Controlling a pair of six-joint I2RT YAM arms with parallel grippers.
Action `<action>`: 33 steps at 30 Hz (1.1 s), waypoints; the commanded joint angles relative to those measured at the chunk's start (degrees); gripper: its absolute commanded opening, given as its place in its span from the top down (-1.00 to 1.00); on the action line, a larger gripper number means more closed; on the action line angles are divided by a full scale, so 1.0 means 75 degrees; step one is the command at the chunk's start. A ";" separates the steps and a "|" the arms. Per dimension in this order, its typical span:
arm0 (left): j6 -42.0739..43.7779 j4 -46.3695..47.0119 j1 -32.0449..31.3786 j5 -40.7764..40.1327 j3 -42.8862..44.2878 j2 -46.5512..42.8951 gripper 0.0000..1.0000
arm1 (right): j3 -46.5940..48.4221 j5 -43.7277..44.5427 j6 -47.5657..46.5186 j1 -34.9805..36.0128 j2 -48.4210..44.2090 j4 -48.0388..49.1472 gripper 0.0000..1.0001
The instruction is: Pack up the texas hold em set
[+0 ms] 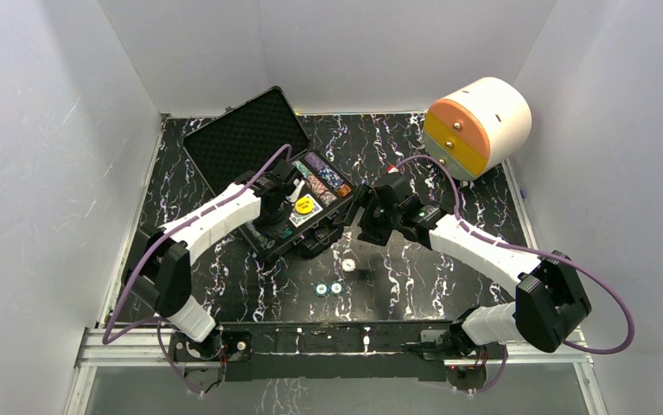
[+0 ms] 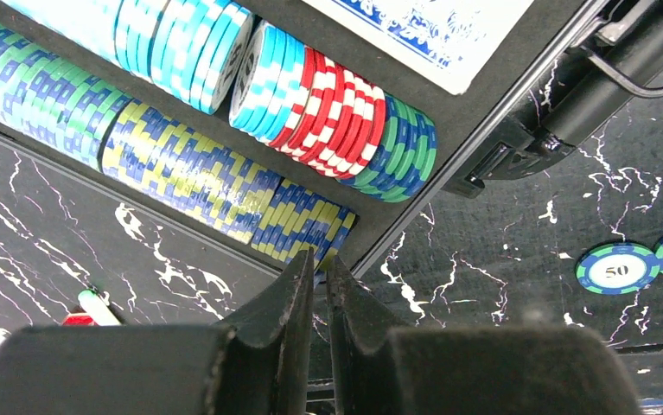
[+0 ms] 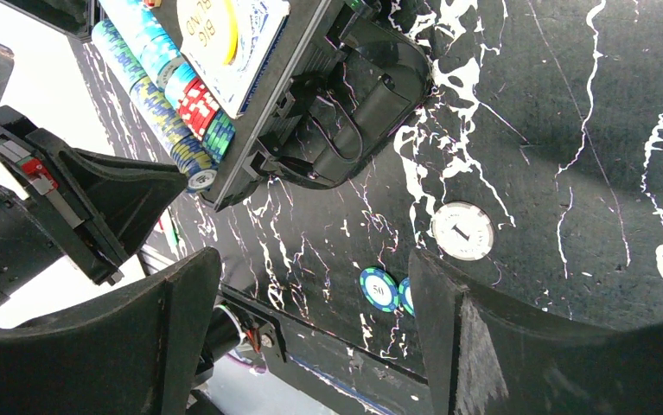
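Note:
The black case (image 1: 224, 143) lies open left of centre, its foam slots holding rows of multicoloured chips (image 2: 328, 112) and a card deck (image 2: 423, 30) with a yellow button (image 1: 304, 205) on top. My left gripper (image 2: 321, 264) hangs over the case's near corner by the yellow-blue chip row, its jaws nearly together with a yellow-blue chip between them. Beside the case's handle (image 3: 353, 112), my right gripper (image 3: 315, 268) stands wide open and empty above the table. Two blue-green chips (image 1: 328, 288) and a white round button (image 1: 347, 264) lie loose on the table.
A big white cylinder with orange-yellow drawers (image 1: 474, 125) lies at the back right. White walls close in the black marbled table (image 1: 449, 259) on three sides. A small red-and-white object (image 2: 90, 307) lies on the table left of the case.

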 commanded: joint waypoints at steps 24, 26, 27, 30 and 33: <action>0.0018 -0.0155 0.0129 0.0761 -0.0774 0.0144 0.86 | 0.0365 -0.0044 -0.0417 -0.0013 0.0419 -0.0214 -0.76; -0.0058 -0.0033 0.0125 0.0909 -0.0767 0.0114 0.85 | 0.0360 -0.0103 -0.0408 -0.0014 0.0467 -0.0208 -0.75; -0.0074 0.0041 0.0126 0.0964 -0.0757 0.0098 0.86 | 0.0356 -0.0127 -0.0401 -0.0014 0.0498 -0.0207 -0.75; -0.0183 0.0256 0.0129 0.1150 -0.0729 0.0081 0.85 | 0.0356 -0.0172 -0.0395 -0.0008 0.0535 -0.0217 -0.74; -0.0310 0.0460 0.0123 0.1418 -0.0763 0.0053 0.79 | 0.0360 -0.0138 -0.0425 -0.0012 0.0524 -0.0250 -0.74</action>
